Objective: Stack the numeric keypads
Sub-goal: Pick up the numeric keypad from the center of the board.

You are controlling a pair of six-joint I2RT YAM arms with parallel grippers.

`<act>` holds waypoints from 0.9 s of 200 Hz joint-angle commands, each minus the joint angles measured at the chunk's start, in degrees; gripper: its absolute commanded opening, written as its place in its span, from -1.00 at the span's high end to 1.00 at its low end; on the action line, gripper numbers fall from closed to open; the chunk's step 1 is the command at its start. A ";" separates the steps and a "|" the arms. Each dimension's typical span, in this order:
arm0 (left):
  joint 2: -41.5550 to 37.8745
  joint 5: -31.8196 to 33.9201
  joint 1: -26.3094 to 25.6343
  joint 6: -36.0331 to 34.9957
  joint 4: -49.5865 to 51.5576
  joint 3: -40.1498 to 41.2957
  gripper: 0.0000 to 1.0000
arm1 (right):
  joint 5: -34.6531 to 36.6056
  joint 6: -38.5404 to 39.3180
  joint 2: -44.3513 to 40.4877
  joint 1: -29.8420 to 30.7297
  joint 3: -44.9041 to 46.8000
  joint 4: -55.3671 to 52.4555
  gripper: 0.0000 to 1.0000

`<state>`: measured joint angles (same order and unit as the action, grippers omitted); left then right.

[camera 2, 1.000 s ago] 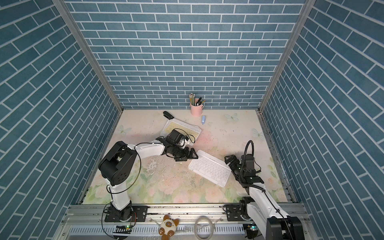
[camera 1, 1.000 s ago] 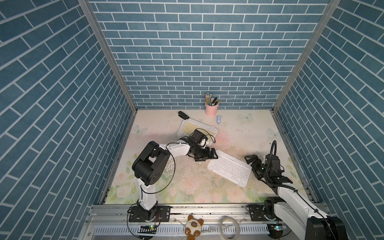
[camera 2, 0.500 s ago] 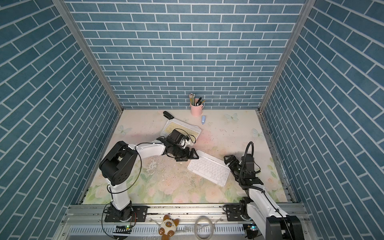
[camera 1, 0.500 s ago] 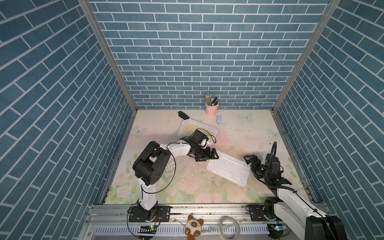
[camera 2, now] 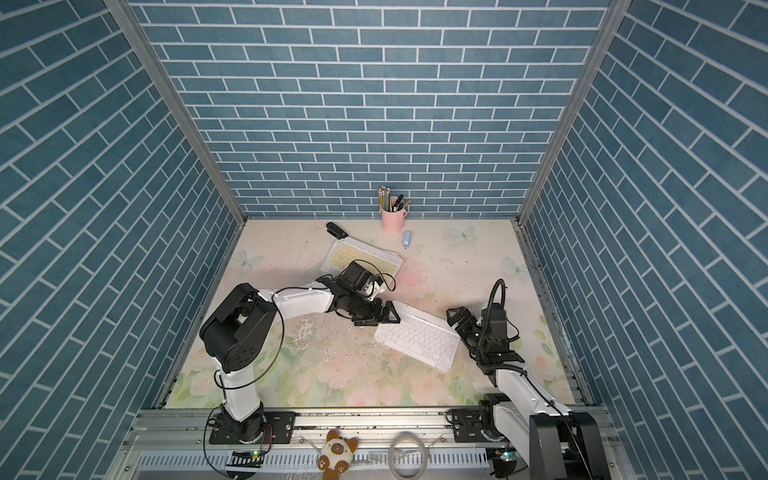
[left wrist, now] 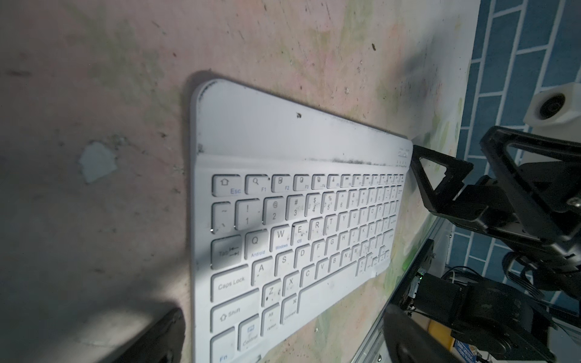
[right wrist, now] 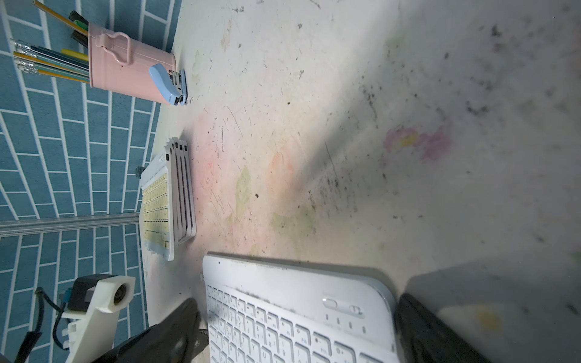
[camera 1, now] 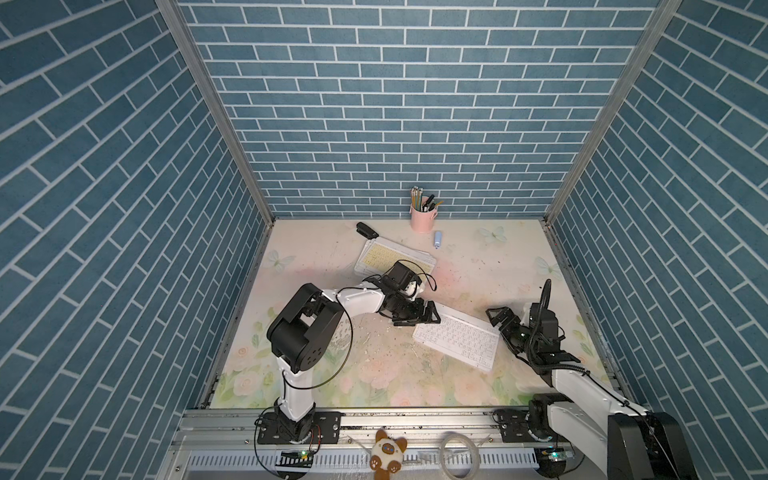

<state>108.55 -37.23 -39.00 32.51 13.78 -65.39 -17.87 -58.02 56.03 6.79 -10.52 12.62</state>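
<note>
A yellow-topped stack (camera 1: 390, 259) waits at the back. Nearer the front, the left gripper (camera 1: 424, 316) and right gripper (camera 1: 503, 326), both spread wide and holding nothing, bracket the short ends of 1 white keypad (camera 1: 457, 340) lying flat. Best to close squarely on both ends, then lift level. Keys read Esc, Tab, Caps Lock, Shift, Android, Windows.

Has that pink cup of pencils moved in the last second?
No. The pink cup stands at the same spot against the back wall.
</note>
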 commanded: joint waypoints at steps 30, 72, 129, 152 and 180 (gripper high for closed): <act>1.89 0.76 -0.37 -0.77 2.83 -0.80 -0.99 | -2.40 0.82 0.78 0.00 2.55 1.86 -0.96; 2.53 0.36 -0.53 -0.87 2.74 -0.87 -0.99 | -3.92 0.80 1.39 0.03 2.44 4.23 -0.96; 3.11 0.14 -0.72 -1.21 3.09 -1.41 -0.99 | -6.12 -0.40 4.34 0.03 3.47 10.68 -0.96; 3.13 0.14 -0.72 -1.15 3.28 -1.56 -0.99 | -6.55 -0.58 3.33 0.02 4.08 11.96 -0.96; 3.25 0.23 -0.73 -1.26 3.49 -1.84 -0.99 | -6.71 0.00 -0.01 -0.02 4.13 11.20 -0.96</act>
<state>109.38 -37.50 -39.03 32.32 15.20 -66.76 -21.74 -58.04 58.28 6.68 -7.09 23.73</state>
